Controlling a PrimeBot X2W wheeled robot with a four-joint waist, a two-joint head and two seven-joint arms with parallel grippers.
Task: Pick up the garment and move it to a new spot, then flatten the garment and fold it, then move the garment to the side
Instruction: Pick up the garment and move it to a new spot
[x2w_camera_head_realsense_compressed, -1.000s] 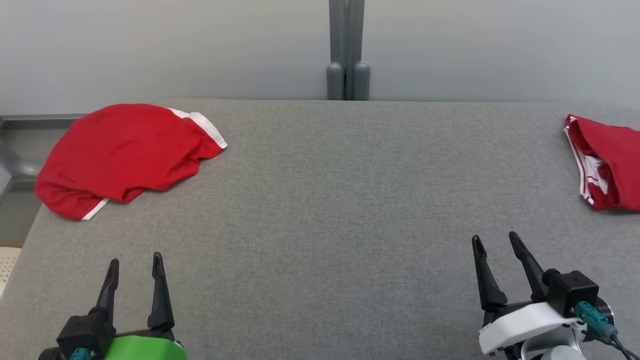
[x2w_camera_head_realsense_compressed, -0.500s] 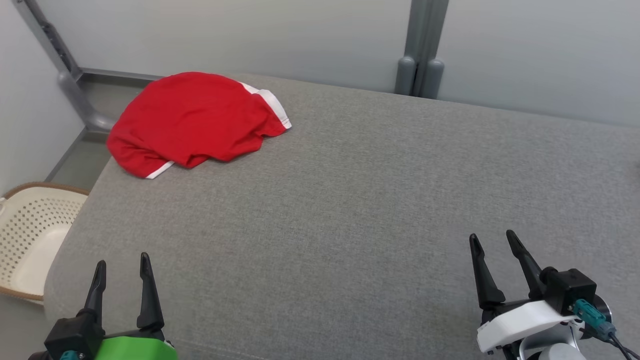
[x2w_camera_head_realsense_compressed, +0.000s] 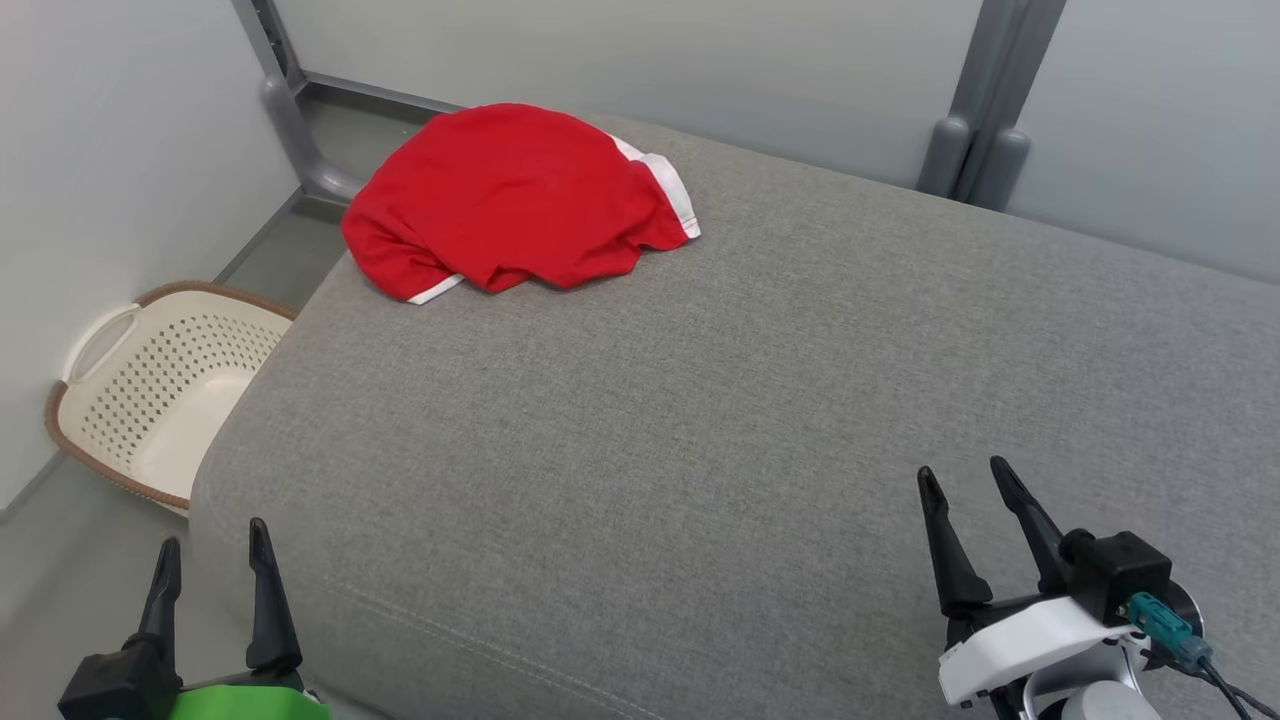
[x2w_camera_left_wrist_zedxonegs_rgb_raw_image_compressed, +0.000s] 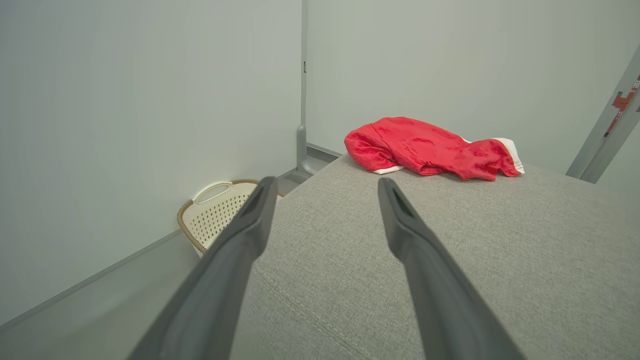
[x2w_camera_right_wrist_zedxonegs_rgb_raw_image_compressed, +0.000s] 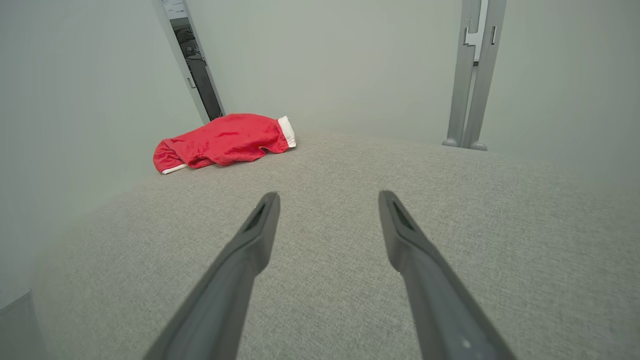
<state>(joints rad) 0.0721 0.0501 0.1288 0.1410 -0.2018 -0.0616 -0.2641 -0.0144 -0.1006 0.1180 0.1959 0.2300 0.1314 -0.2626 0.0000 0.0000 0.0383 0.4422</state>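
Observation:
A crumpled red garment (x2w_camera_head_realsense_compressed: 515, 200) with white trim lies at the far left corner of the grey padded table (x2w_camera_head_realsense_compressed: 760, 400). It also appears ahead in the left wrist view as the garment (x2w_camera_left_wrist_zedxonegs_rgb_raw_image_compressed: 425, 147) and far off to the left in the right wrist view as the garment (x2w_camera_right_wrist_zedxonegs_rgb_raw_image_compressed: 225, 140). My left gripper (x2w_camera_head_realsense_compressed: 210, 548) stands open at the lower left, over the table's near left corner, far from the cloth. My right gripper (x2w_camera_head_realsense_compressed: 965, 478) stands open at the lower right above the table, nothing between its fingers.
A cream perforated laundry basket (x2w_camera_head_realsense_compressed: 150, 385) sits on the floor left of the table, also seen as the basket (x2w_camera_left_wrist_zedxonegs_rgb_raw_image_compressed: 215, 212). Pale walls close in on the left and behind. Grey metal posts (x2w_camera_head_realsense_compressed: 975, 120) stand behind the table's far edge.
The head camera has swung to the left, bringing the basket and left wall into view and putting the second red garment at the right out of view. Both grippers stay open.

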